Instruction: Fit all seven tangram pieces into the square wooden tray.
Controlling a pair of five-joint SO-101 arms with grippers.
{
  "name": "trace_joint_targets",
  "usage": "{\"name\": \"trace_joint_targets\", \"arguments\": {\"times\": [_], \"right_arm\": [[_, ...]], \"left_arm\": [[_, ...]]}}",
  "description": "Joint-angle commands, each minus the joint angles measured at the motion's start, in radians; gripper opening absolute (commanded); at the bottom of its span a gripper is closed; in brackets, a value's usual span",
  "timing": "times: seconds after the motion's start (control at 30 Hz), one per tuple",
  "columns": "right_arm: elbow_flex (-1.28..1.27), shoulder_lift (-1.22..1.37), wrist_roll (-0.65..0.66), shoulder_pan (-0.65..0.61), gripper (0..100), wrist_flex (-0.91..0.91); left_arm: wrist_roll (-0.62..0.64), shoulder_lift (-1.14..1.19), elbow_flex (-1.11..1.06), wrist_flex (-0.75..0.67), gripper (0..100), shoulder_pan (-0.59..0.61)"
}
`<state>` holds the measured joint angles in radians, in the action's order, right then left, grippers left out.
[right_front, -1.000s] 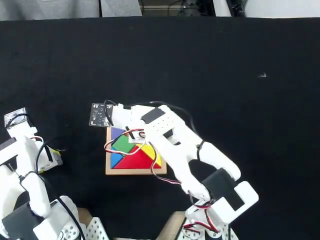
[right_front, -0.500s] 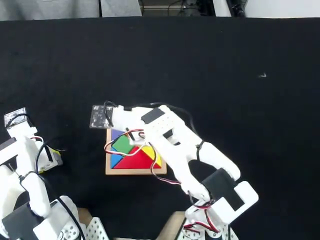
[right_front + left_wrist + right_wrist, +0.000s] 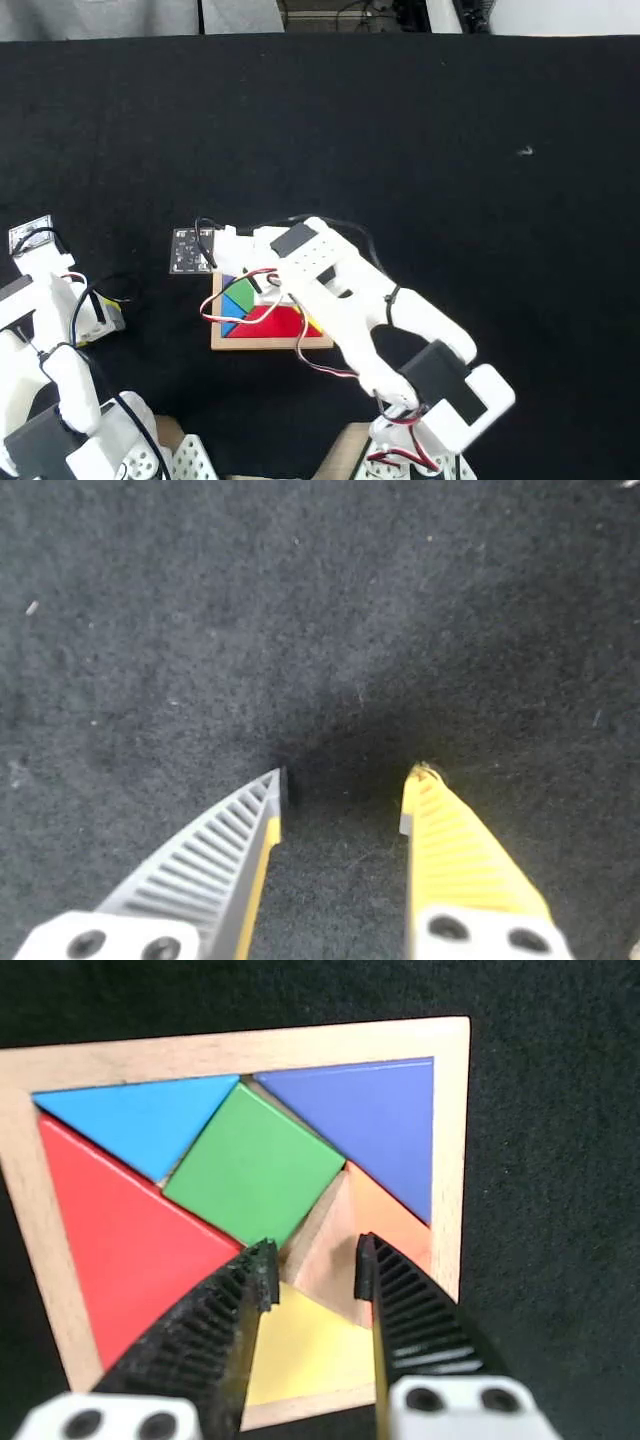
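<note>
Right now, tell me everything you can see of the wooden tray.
The square tray is pale wood with a raised rim, lying flat on the black cloth. Inside lie a red triangle, light blue triangle, green square, violet triangle, orange piece and yellow piece, leaving a bare gap mid-tray. The right gripper hangs open over that gap.

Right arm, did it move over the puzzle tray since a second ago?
Yes. In the high view the right arm has slid toward the near edge of the wooden tray and a little leftward, covering more of it.
</note>
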<state>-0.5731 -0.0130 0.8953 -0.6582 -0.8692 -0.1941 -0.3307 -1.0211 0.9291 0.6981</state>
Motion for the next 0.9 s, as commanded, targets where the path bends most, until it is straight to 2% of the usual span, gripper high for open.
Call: {"name": "trace_joint_targets", "arguments": {"times": [0.0, 0.27, 0.43, 0.57, 0.87], "right_arm": [[0.005, -0.14, -0.012, 0.043, 13.7, -0.051], [-0.068, -0.335, -0.014, 0.117, 13.4, -0.025], [-0.174, -0.274, -0.014, 0.115, 12.3, 0.094], [-0.208, -0.185, -0.089, 0.114, 4.0, 0.195], [-0.171, -0.125, -0.117, 0.112, 1.2, 0.216]], "left_arm": [[-0.003, -0.003, 0.042, 0.003, 20, 0.013], [-0.003, -0.003, 0.042, 0.003, 20, 0.01], [-0.003, -0.003, 0.042, 0.003, 20, 0.01], [-0.003, -0.003, 0.042, 0.003, 20, 0.012], [-0.003, -0.003, 0.042, 0.003, 20, 0.015]]}}
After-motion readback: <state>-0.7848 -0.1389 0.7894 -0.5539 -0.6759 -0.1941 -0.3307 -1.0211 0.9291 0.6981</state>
